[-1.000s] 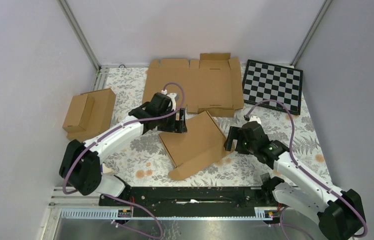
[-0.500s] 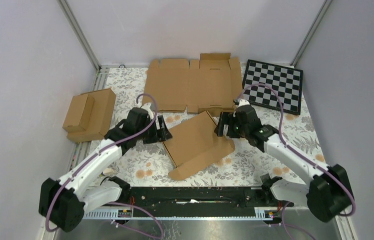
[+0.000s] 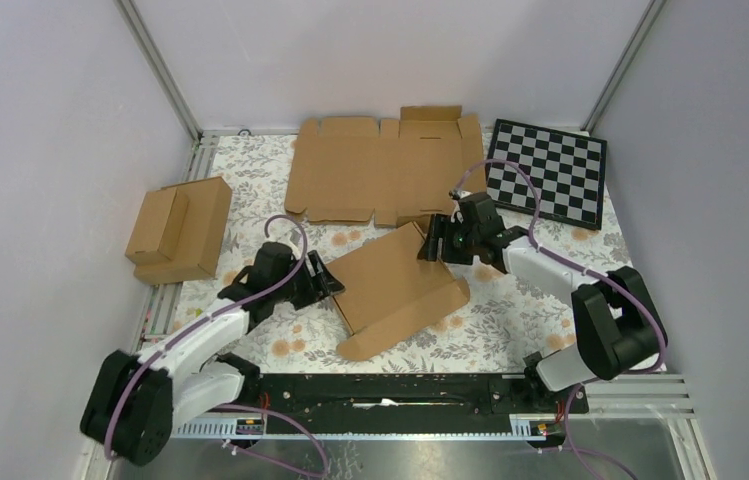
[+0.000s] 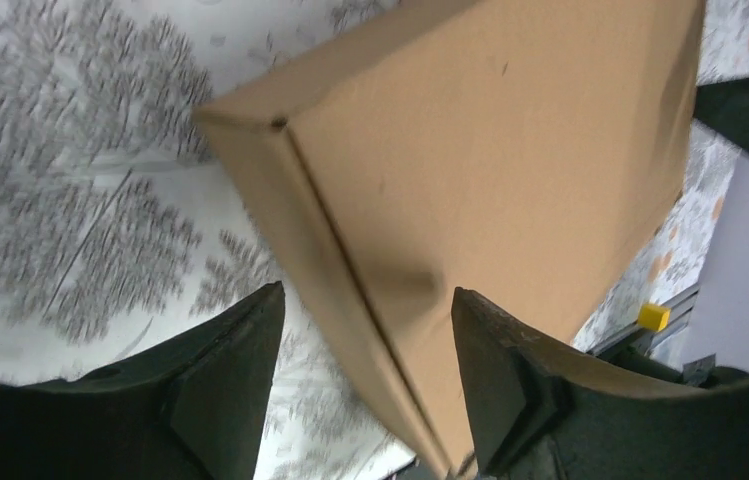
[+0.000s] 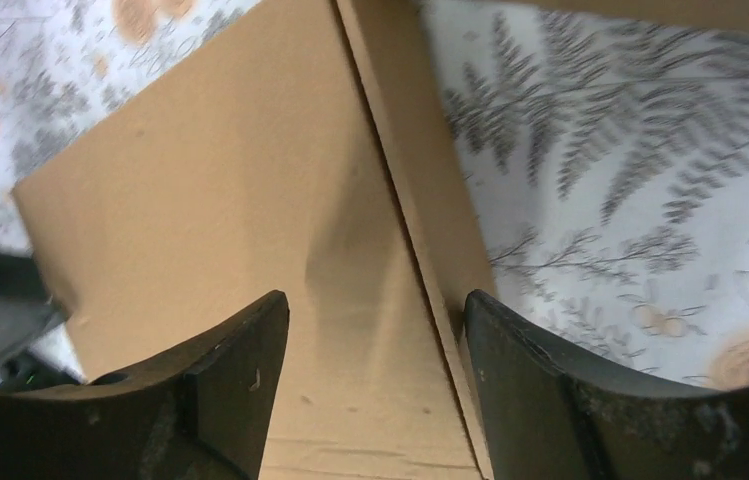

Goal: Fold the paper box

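Note:
The paper box (image 3: 395,290) is a shallow brown cardboard mailer, its lid down but its front flap not tucked in, lying slanted on the floral table cover. My left gripper (image 3: 328,283) is open at its left edge. In the left wrist view the box's side edge (image 4: 350,280) runs between the spread fingers (image 4: 230,380) of the left gripper (image 4: 365,350). My right gripper (image 3: 432,240) is open at the box's far right corner. In the right wrist view the right gripper (image 5: 375,340) straddles the box's lid and side wall (image 5: 200,220). Neither gripper clamps the cardboard.
A wide flat cardboard blank (image 3: 380,170) lies at the back. Two joined small brown boxes (image 3: 178,230) sit at the left edge. A checkerboard (image 3: 547,172) lies at the back right. A black rail (image 3: 380,390) runs along the near edge.
My left gripper drew back and down from the box's far left corner to its left edge. My right gripper moved from right of the box up to its far right corner.

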